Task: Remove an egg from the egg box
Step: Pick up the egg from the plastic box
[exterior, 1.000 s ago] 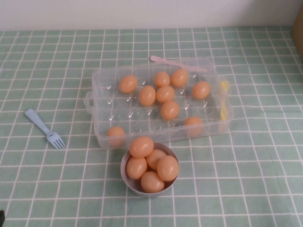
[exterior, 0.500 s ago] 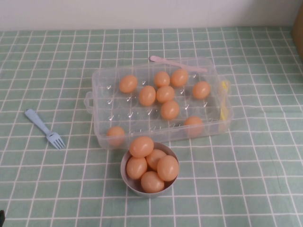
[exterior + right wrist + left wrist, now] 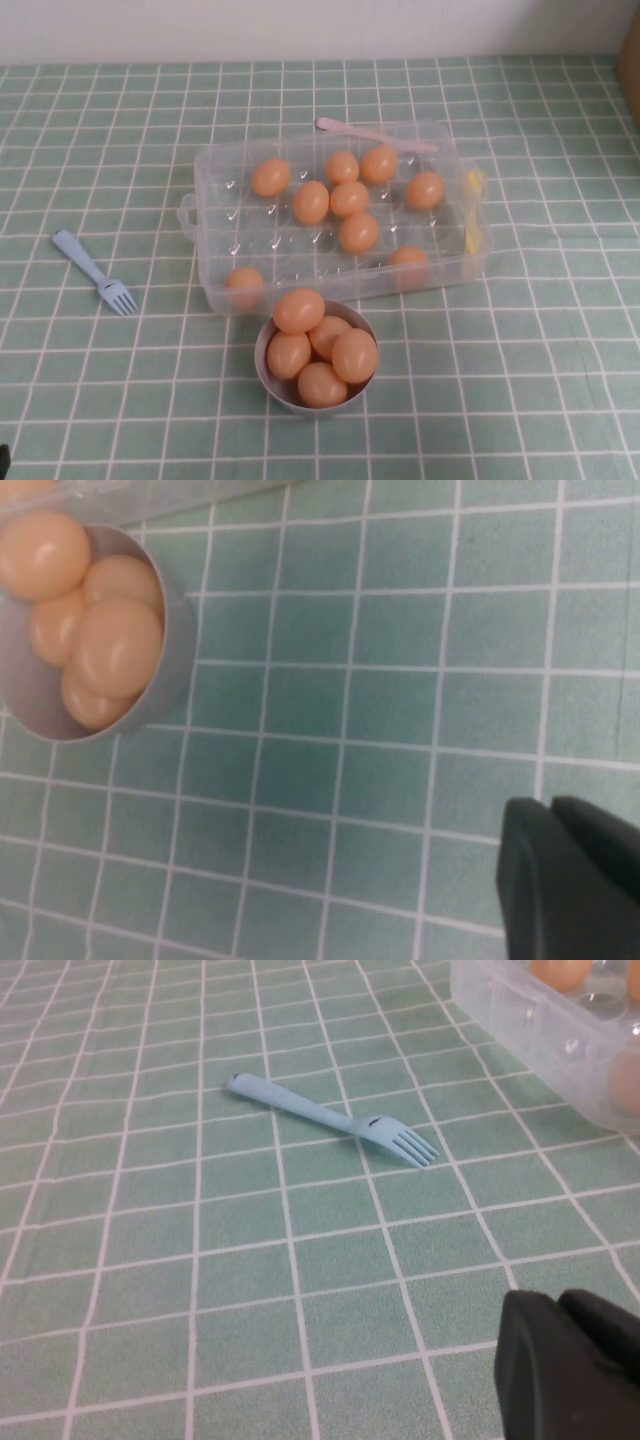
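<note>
The clear plastic egg box (image 3: 215,240) stands in the middle of the table with several orange-tan eggs (image 3: 358,232) in its cups. One corner of the box (image 3: 530,1010) also shows in the left wrist view. My left gripper (image 3: 560,1302) is shut and empty, low over the cloth near the table's front left, well short of the box. My right gripper (image 3: 550,805) is shut and empty over bare cloth, to the side of the grey bowl. Neither gripper shows in the high view.
A small round grey bowl (image 3: 268,385) holding several eggs (image 3: 299,310) stands just in front of the box and also shows in the right wrist view (image 3: 170,670). A light blue fork (image 3: 95,272) lies to the left. A pink utensil (image 3: 375,135) and a yellow one (image 3: 473,215) rest on the table along the box's edges.
</note>
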{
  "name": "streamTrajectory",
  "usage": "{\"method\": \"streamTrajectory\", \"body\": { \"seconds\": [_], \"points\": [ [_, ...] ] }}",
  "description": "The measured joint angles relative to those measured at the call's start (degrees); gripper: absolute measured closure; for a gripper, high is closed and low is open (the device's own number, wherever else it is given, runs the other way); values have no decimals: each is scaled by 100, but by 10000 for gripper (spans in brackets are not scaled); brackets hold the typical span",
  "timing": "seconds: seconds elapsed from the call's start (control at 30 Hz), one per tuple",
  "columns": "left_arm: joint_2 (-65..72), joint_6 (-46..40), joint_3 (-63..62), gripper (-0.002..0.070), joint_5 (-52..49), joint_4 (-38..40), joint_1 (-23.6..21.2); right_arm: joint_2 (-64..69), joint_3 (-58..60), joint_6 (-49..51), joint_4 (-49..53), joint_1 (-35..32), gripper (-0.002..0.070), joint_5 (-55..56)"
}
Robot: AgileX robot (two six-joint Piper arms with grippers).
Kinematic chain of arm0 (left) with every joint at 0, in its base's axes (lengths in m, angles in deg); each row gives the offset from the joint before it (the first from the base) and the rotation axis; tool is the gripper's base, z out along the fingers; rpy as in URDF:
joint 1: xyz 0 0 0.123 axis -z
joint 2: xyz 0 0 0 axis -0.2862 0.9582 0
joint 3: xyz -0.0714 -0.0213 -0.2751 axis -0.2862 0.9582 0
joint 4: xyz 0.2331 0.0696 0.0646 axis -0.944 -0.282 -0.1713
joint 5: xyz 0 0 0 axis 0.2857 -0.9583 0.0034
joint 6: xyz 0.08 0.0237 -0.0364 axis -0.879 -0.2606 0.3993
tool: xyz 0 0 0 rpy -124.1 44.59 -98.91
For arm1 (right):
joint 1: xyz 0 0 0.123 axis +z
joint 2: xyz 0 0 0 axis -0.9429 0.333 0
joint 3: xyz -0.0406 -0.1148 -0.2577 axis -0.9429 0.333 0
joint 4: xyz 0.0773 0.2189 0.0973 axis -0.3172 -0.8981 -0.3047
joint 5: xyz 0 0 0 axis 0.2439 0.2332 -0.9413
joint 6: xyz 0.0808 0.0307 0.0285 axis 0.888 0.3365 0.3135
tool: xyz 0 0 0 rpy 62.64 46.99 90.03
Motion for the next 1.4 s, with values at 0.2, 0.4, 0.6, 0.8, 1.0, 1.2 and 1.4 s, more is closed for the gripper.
{"method": "streamTrajectory", "body": {
  "seconds": [0.2,0.4,0.6,0.8,1.0,1.2,1.4],
  "points": [
    [0,0,0,678,0,0,0,828,-485,-112,119,285,694,-19],
    [0,0,0,678,0,0,0,1608,-1038,233,488,1160,694,61],
    [0,0,0,678,0,0,0,2490,-2049,839,957,2003,694,61],
    [0,0,0,678,0,0,0,3340,-3206,1398,1435,2638,694,47],
    [0,0,0,678,0,0,0,4128,-4403,1513,1710,3028,694,-285],
    [0,0,0,678,0,0,0,4963,-5504,1524,2145,3061,694,-1094],
    [0,0,0,678,0,0,0,5454,-6065,1782,2495,3061,690,-1491]
  ]
}}
